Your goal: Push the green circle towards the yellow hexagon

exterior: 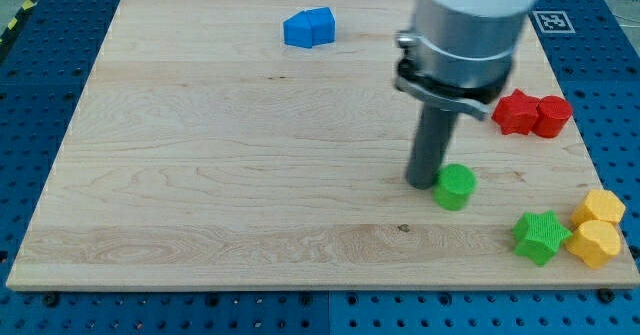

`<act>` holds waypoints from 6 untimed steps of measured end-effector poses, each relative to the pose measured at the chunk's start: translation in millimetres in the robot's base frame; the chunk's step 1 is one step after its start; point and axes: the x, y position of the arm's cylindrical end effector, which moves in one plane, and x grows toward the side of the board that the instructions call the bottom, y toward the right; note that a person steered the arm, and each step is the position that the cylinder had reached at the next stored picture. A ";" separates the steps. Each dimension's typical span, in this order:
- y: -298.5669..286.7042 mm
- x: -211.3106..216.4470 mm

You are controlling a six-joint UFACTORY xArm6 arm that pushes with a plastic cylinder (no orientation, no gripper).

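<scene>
Push in hand: my tip (422,182), a bare rod with no claw, touches the green circle (455,187) lower right; next, drive right-downward toward the yellow hexagon (597,243).

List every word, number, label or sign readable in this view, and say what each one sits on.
No readable words, numbers or brands.
Fiducial marker: a black-and-white square pattern at the view's top right, beside the wooden board; no letters or digits can be made out.
The blocks and the arm carry no visible text.
</scene>
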 end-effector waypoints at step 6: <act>30.3 12.6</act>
